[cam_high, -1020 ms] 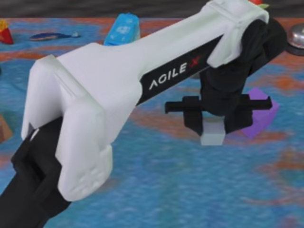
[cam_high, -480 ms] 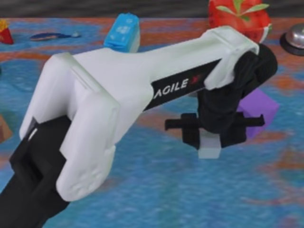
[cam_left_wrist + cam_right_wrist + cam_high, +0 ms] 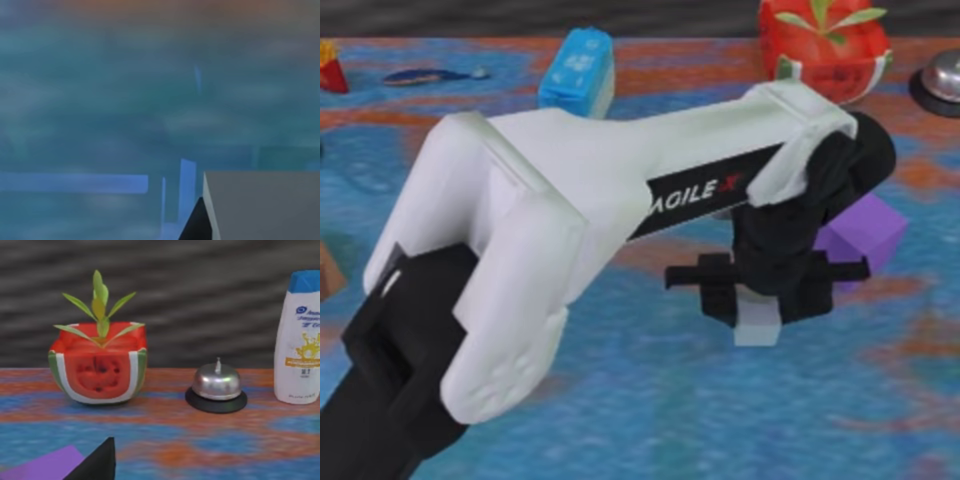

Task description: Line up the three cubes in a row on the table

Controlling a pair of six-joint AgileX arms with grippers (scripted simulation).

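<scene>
My left arm reaches across the top view from lower left, and my left gripper (image 3: 760,302) is shut on the smallest, pale grey-white cube (image 3: 757,324) over the blue table (image 3: 650,400). In the left wrist view the cube's grey face (image 3: 262,205) fills the corner beside one dark finger (image 3: 200,226). A purple cube (image 3: 868,230) sits just right of the gripper, partly hidden by the wrist. My right arm is outside the top view. Its wrist view shows one black fingertip (image 3: 101,460) next to a purple cube (image 3: 47,465).
A watermelon-shaped planter (image 3: 825,42), a silver bell (image 3: 942,78) and a blue-and-white carton (image 3: 578,68) stand along the back. A shampoo bottle (image 3: 302,337) stands right of the bell. A red fries toy (image 3: 330,66) and a flat blue item (image 3: 425,75) lie at back left.
My left gripper has carried the pale cube a little toward the front of the table and slightly left. The arm has dropped, uncovering the planter. The purple cube stays put.
</scene>
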